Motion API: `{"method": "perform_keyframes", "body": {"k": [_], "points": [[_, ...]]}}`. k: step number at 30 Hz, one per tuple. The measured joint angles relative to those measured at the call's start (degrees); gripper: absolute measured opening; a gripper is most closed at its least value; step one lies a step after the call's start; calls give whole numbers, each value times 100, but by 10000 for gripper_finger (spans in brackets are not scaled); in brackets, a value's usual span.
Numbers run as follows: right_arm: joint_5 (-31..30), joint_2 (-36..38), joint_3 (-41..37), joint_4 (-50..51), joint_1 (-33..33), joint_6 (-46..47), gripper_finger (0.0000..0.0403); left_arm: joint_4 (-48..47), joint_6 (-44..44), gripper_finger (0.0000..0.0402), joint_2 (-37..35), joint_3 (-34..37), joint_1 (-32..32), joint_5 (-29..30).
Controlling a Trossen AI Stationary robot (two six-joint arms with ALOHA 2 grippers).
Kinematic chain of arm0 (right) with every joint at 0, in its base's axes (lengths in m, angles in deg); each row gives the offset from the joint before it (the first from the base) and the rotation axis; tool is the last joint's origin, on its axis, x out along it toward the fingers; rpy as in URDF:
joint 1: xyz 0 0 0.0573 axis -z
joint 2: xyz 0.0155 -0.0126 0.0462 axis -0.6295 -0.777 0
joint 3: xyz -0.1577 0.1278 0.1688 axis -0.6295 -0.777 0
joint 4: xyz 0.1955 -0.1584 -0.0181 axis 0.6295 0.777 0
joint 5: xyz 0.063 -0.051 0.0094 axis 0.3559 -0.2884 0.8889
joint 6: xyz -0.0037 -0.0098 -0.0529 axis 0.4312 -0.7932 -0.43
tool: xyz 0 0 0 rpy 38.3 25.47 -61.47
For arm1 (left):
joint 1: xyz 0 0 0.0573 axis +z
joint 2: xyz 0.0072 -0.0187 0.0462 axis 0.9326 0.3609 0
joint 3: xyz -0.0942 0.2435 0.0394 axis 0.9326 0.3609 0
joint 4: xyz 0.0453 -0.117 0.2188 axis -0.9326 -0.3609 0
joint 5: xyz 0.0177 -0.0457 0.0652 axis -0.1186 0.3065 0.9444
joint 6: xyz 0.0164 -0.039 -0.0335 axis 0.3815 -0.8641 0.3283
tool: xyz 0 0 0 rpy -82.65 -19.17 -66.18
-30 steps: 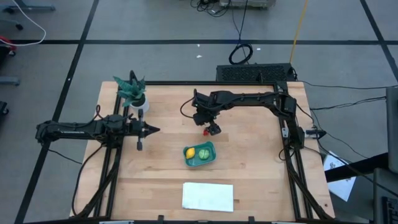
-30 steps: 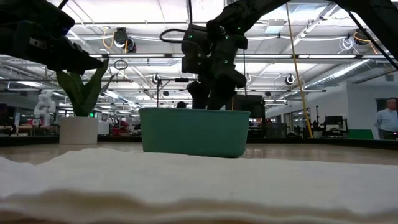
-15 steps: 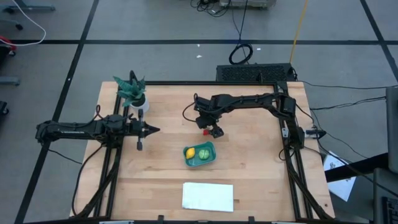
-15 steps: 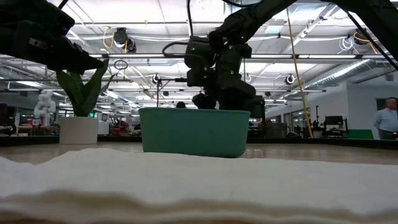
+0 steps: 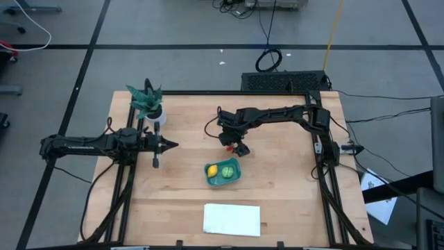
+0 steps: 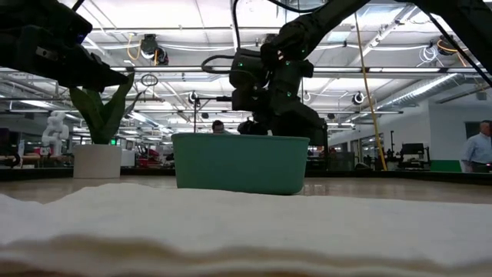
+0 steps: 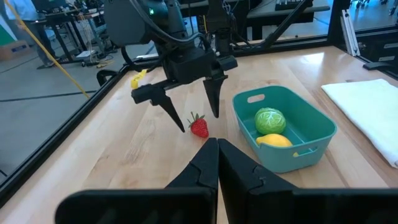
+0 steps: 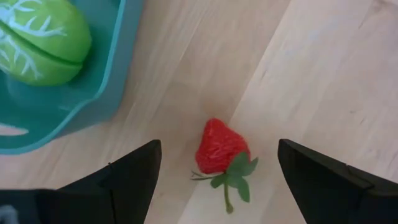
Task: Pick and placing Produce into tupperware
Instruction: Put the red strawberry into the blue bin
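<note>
I am seeing the tupperware (image 5: 223, 172) sitting near the middle of the table (image 5: 277, 201), with the lemon (image 5: 211, 171) and the cabbage-like toy (image 5: 226, 171) lying side by side in it. The strawberry (image 5: 229, 147) is lying on the wood just behind the tupperware, between the spread fingers of the right gripper (image 5: 236, 148). The cloth (image 5: 232, 219) is lying in front of the tupperware. The potted plant (image 5: 148, 105) is standing at the far left, behind the shut left gripper (image 5: 173, 145).

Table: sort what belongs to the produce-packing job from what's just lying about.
Job: strawberry on the wood between the open right hand's fingers; lemon and green fruit, both inside the teal tupperware.
Lying about: potted plant; white sheet.
</note>
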Motion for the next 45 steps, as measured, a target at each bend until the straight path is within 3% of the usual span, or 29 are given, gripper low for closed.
{"method": "perform_keyframes", "body": {"k": [45], "points": [[340, -253, -245, -589, 9, 252, 313, 0, -43, 5, -1, 0, 0, 5]]}}
